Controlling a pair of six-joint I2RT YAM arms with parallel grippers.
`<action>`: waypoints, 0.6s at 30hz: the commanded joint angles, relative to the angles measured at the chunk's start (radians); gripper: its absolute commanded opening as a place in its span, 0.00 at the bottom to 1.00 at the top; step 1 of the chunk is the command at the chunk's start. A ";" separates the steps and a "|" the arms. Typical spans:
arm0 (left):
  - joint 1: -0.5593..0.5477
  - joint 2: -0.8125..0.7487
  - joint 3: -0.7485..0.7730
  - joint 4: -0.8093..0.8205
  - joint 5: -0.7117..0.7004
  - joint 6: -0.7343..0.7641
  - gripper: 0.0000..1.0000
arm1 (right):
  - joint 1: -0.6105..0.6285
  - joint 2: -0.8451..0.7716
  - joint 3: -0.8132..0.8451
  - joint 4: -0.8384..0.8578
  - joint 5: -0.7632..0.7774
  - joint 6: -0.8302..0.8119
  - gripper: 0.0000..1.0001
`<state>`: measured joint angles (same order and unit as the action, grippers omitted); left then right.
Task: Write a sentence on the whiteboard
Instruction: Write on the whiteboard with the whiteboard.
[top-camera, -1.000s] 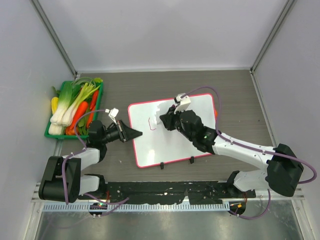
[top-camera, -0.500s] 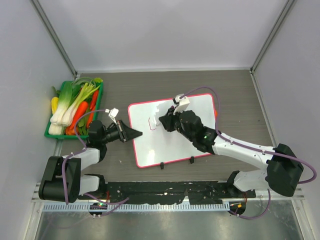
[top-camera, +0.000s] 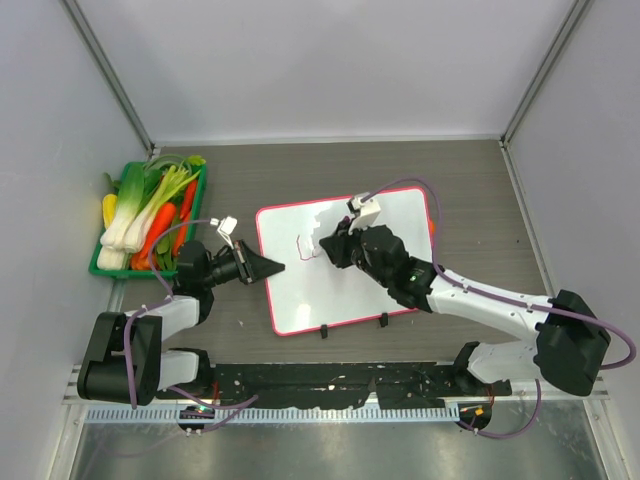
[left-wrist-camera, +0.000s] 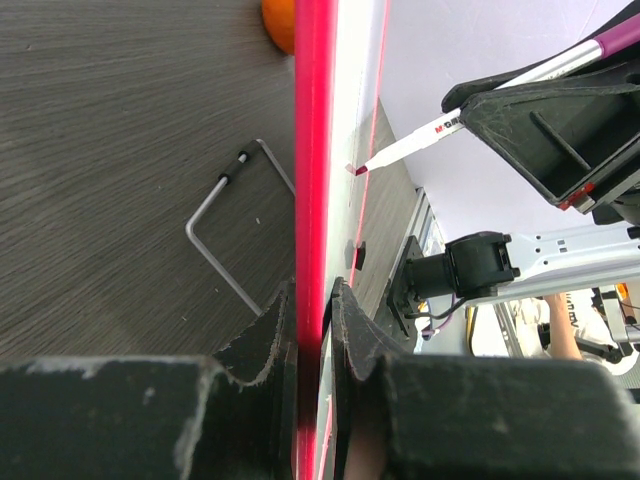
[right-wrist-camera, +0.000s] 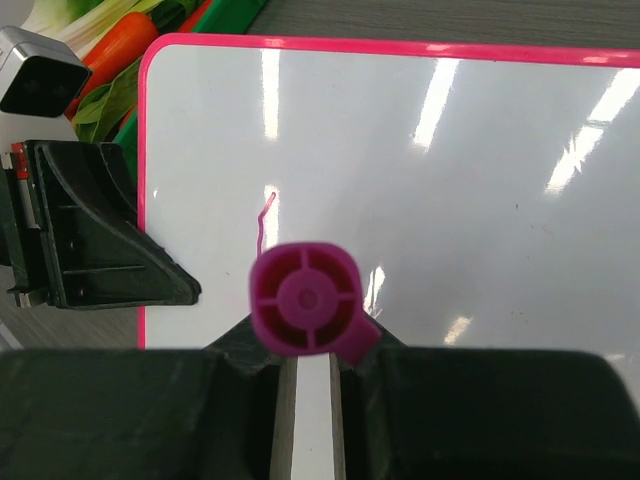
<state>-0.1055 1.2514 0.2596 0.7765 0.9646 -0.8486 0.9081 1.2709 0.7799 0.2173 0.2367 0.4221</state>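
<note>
two jobs matter here: the left end effector (top-camera: 275, 268), clamped on the whiteboard (top-camera: 345, 295) at its left rim, should pin it against sliding, while the marker (right-wrist-camera: 305, 298) drags lightly with even pressure. the right end effector (top-camera: 327, 243) is clamped on that marker, whose tip touches the board by one short pink stroke (right-wrist-camera: 263, 225). the whiteboard stands tilted at the middle of the table (top-camera: 480, 200), closer to its near edge.

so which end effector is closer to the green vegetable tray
Left. The left end effector clamps the whiteboard's edge facing the tray; the right end effector holds a marker over the board, farther right.
</note>
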 joint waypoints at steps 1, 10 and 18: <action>-0.011 0.005 0.001 -0.043 -0.067 0.109 0.00 | -0.002 -0.027 -0.027 -0.021 0.068 -0.005 0.01; -0.011 0.005 0.001 -0.045 -0.069 0.109 0.00 | -0.002 -0.033 -0.002 -0.021 0.127 -0.014 0.01; -0.010 0.003 0.001 -0.046 -0.067 0.111 0.00 | -0.002 -0.013 0.041 -0.013 0.147 -0.020 0.01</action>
<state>-0.1055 1.2514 0.2596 0.7753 0.9630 -0.8486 0.9104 1.2522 0.7757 0.2077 0.3115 0.4229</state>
